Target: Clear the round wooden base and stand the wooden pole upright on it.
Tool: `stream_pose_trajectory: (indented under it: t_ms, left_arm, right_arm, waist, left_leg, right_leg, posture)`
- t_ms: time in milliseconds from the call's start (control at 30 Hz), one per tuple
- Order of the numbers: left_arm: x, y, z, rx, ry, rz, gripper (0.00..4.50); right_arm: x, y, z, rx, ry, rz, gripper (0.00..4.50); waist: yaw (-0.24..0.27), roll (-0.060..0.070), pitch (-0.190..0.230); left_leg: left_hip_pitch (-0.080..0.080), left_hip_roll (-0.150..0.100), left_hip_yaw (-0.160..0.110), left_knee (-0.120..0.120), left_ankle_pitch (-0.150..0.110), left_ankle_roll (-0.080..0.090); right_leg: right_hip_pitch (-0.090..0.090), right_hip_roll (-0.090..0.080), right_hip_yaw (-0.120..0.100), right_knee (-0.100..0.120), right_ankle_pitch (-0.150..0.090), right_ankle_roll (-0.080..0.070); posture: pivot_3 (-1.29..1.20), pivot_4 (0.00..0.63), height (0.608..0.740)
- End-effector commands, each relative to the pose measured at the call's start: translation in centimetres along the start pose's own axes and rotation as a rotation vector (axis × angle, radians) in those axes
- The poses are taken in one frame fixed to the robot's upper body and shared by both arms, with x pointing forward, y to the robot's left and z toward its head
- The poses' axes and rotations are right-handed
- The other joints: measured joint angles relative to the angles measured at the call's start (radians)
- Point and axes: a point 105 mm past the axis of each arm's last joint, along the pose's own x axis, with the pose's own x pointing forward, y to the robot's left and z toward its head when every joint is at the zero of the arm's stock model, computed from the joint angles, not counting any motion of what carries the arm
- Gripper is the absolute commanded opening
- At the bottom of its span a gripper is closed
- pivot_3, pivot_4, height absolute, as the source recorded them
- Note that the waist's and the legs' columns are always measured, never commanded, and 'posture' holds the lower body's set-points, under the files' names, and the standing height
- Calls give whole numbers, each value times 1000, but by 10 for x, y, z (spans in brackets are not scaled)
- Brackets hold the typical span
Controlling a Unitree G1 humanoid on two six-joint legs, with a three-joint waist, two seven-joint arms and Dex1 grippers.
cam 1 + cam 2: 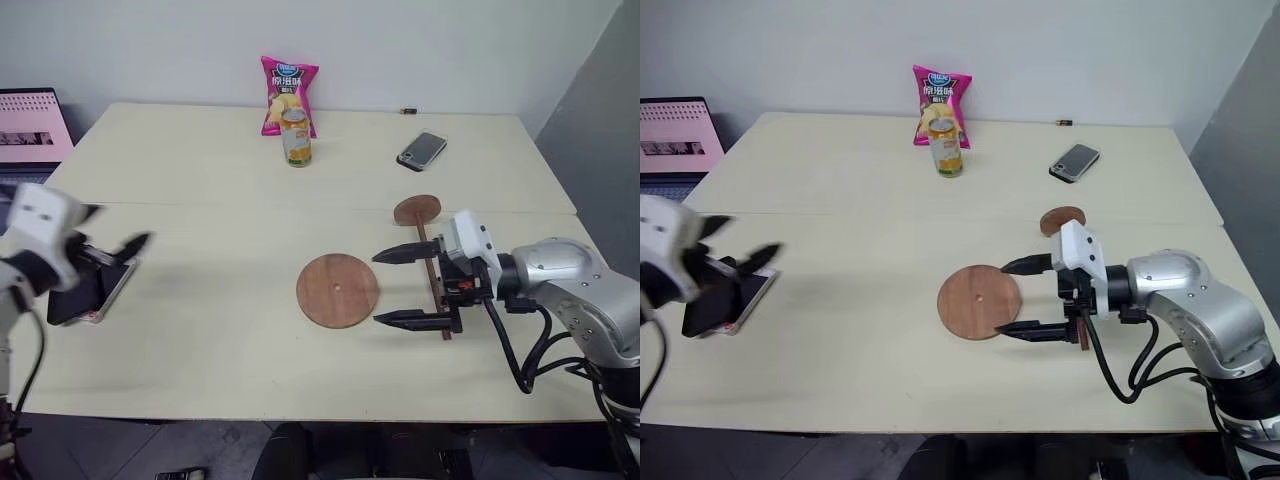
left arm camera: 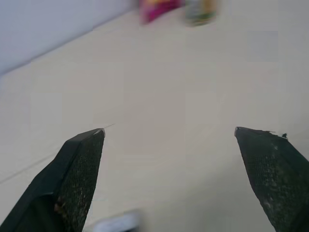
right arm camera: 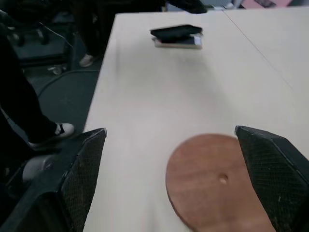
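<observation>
Near the middle of the pale table [image 1: 200, 330] lies the round wooden base [image 1: 338, 290], flat, with its small centre hole showing and nothing resting on it. Just beside it on the robot's right, the wooden pole [image 1: 428, 258] lies flat on the tabletop, its attached disc at the far end and its rod running back toward the near edge, partly hidden behind the right gripper [image 1: 390, 287]. That gripper points leftward toward the base, its two black fingers spread wide, one above the base's far right rim and one by its near right rim, gripping nothing. In the right wrist view the base sits between the fingertips [image 3: 82, 169], with bare table beyond it. Over at the table's left edge the left gripper [image 1: 120, 250] hangs above a dark phone-like object [image 1: 88, 292] lying on the tabletop; its fingers stand wide apart and empty, as the left wrist view confirms. At the far side stand a pink snack bag [image 1: 288, 95] and a drink can [image 1: 296, 137] just in front of it, and a smartphone [image 1: 421, 151] lies well off to the right of them.
</observation>
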Motion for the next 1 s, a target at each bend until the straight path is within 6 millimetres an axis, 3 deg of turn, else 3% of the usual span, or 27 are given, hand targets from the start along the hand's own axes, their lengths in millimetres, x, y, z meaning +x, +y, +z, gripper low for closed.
stream_pose_trajectory:
  t_ms: [33,167,367,467,667,1000]
  left_arm:
    - [6,-42,21,32,-39,-227,4492]
    - [12,-83,35,67,-74,-449,4492]
    - [22,-111,62,135,-172,-589,4492]
    - [24,-116,64,162,-173,-610,4492]
    - [34,-123,74,219,-216,-640,4492]
    - [44,-136,72,272,-223,-669,4492]
  right_arm:
    - [-14,-14,2,15,-4,-124,4500]
    - [-24,-37,-8,83,17,-294,4500]
    - [-29,-75,-19,240,82,-519,4500]
    - [-29,-84,-22,297,120,-571,4500]
    - [-24,-115,-58,406,403,-731,4500]
    - [-14,-138,-86,601,586,-681,4500]
  waist:
    - [-6,1,0]
    - [-9,2,1]
    - [-8,3,2]
    - [-7,3,2]
    - [-9,4,2]
    - [-11,4,2]
  left_leg:
    - [0,0,0,0,0,0]
    - [2,1,0,0,0,0]
    - [1,1,1,0,0,1]
    - [1,1,1,0,0,1]
    - [1,0,1,0,0,1]
    - [0,0,4,0,0,1]
  right_leg:
    - [0,0,0,0,0,0]
    - [0,2,0,3,-1,-1]
    - [0,4,1,4,-1,-1]
    - [0,4,1,3,-1,-1]
    - [0,5,2,3,-1,-1]
    - [-1,5,3,2,-1,-1]
  posture:
    - [0,150,740]
    - [0,150,740]
    - [0,150,740]
    - [0,150,740]
    - [0,150,740]
    - [0,150,740]
